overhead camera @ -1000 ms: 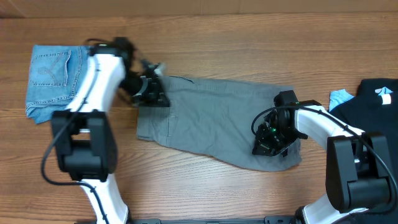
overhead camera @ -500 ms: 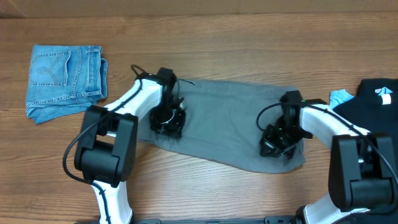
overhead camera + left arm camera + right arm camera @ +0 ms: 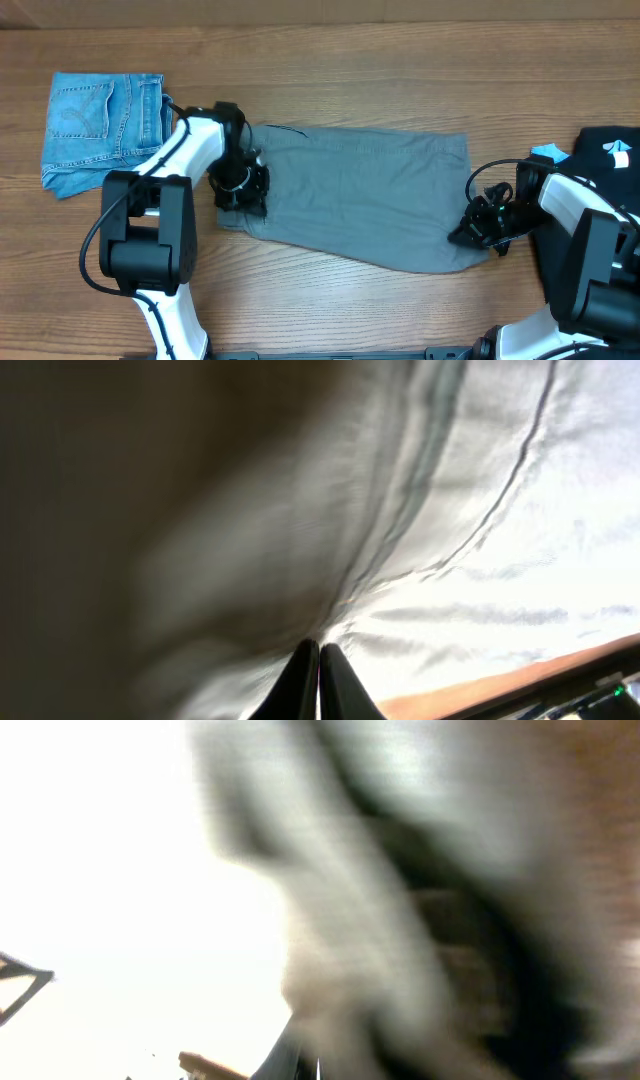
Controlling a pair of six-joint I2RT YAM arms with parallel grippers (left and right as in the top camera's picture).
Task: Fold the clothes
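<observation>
Grey cotton shorts (image 3: 360,195) lie flat across the centre of the wooden tabletop (image 3: 350,80). The left hand (image 3: 243,194) is shut and empty at their left edge; the right hand (image 3: 472,234) meets their lower-right corner, grip unclear.

A wooden table (image 3: 350,90) fills the overhead view, its mid-brown boards laid lengthwise with the grain running from side to side and darker seams between them. Along the far edge runs a paler tan strip (image 3: 400,10); what it is cannot be told. The light is even, the shadows faint.
</observation>
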